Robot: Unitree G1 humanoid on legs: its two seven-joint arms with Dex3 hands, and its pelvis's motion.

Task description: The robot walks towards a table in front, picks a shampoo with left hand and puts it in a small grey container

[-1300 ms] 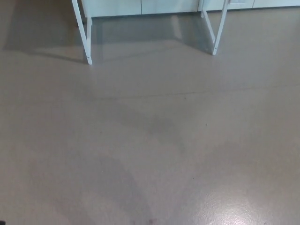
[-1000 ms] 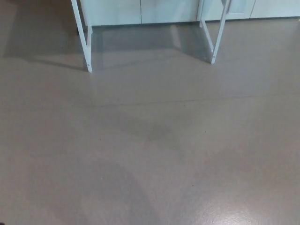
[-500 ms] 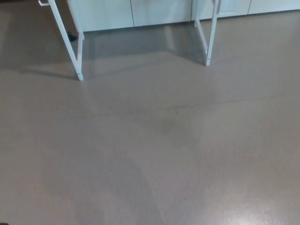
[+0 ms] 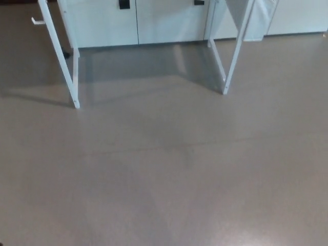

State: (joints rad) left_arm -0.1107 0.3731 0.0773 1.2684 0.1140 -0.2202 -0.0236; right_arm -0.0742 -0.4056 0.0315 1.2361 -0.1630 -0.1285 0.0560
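The robot is seemingly nearing the white table legs (image 4: 76,87), needing to be centring between them; neither hand is showing.

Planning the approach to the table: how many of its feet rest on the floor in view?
2: the left foot in the upper left, the right foot in the upper right. Rear feet may be hidden or out of frame.
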